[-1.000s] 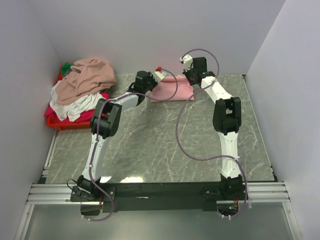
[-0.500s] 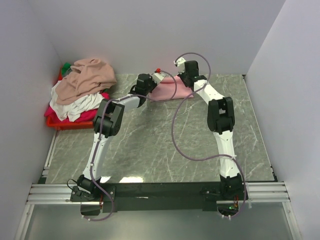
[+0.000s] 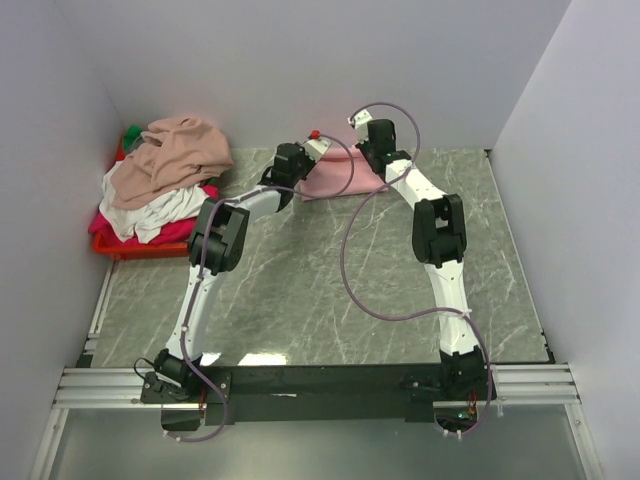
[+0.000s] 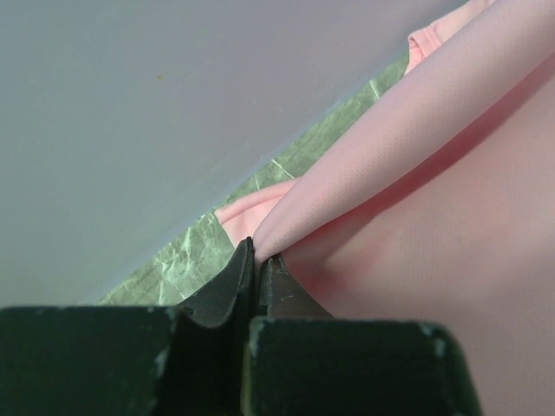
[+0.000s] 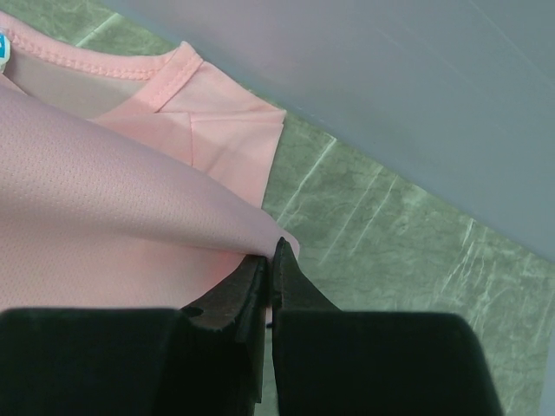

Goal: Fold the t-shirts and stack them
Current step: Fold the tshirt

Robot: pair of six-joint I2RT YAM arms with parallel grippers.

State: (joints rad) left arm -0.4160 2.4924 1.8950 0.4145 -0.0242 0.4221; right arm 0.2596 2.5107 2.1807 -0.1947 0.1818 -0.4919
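Pink t-shirt (image 4: 434, 156) edge — inside both end effectors (image 4: 257, 260) (image 5: 270, 256)

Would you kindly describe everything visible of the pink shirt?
The pink shirt is light pink cloth with a fine mesh weave, lying partly folded at the far edge of the table. Its stitched collar and a blue label show. The left tool and right tool each pinch a raised fold.

We see the green-grey marble table (image 3: 300, 290) carrying a pink t-shirt (image 3: 330, 187) at twelve o'clock and a red basket (image 3: 122, 248) at ten.
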